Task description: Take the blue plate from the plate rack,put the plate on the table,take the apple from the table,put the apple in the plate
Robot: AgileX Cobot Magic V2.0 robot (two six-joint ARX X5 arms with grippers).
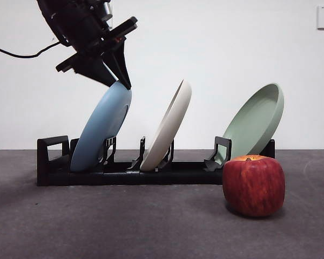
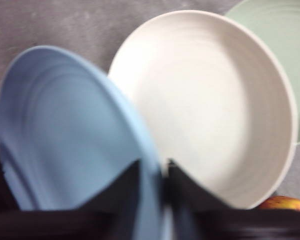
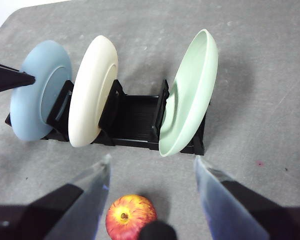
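Left gripper [image 1: 124, 81]: reaching down at a slant, jaws pinching the top rim of the blue plate [image 1: 100, 129].
Blue plate: leaning in the end slot of the plate rack [image 1: 54, 162].
Right gripper [image 3: 152, 172]: jaws spread, hovering above the apple [image 1: 254, 185].
Plates: three, blue, cream plate [image 1: 167, 127], green plate [image 1: 256, 121].
Apple: one, on the table [image 1: 124, 221], beside the rack.
Writing: none readable.

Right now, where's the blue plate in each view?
Front view: blue plate leaning in the plate rack's end slot, the left hand at its top rim.
Left wrist view: fills the near side, rim between that hand's jaws.
Right wrist view: end slot of the rack, far from the apple.
Shared landmark: the cream-white plate next to it.
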